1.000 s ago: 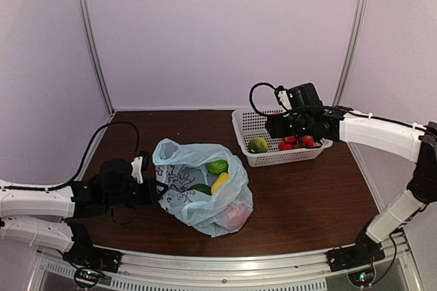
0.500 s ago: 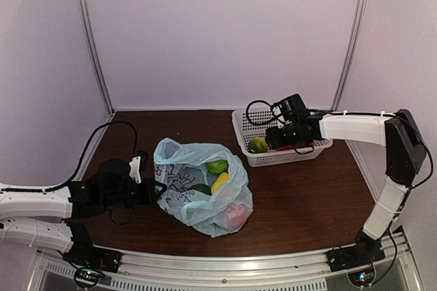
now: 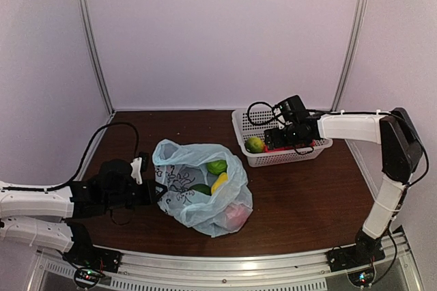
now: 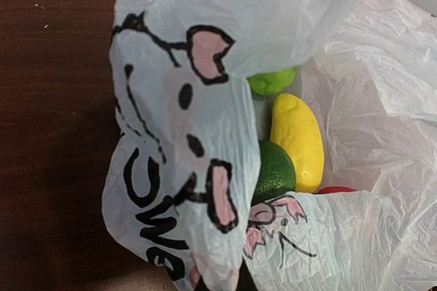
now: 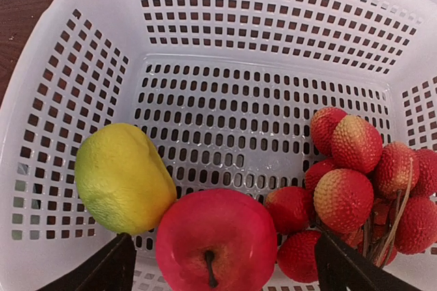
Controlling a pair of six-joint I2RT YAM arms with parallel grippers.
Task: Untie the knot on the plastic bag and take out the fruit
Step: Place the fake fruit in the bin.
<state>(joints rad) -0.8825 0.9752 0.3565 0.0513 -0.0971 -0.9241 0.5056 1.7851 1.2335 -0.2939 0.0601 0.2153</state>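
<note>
**Bag open, some fruit in basket, right gripper wide over it**

The plastic bag (image 3: 198, 195) lies on the brown worktop (image 3: 307, 195) with its mouth gaping.

- **In the bag:** a green apple (image 3: 217, 167), a yellow fruit (image 3: 220, 182) and a dark green fruit (image 3: 201, 188) sit in the mouth. A pink-red apple (image 3: 235, 217) shows through the plastic at the bag's near right corner.
- **Left gripper:** the left gripper (image 3: 156, 190) is at the bag's left edge, closed tight, pinching the bag's plastic. The left wrist view shows the printed film bunching toward it.
- **Basket:** a white perforated basket (image 3: 240, 127) sits to the right of the bag and further back, apart from it. It holds a yellow-green fruit (image 5: 123, 178), a red apple (image 5: 215, 240) and a red cluster (image 5: 355, 182).
- **Right gripper:** the right gripper (image 5: 224, 235) is down in the basket with its jaws spread wide. The red apple lies between the fingers, touching neither, so nothing is held.
</note>
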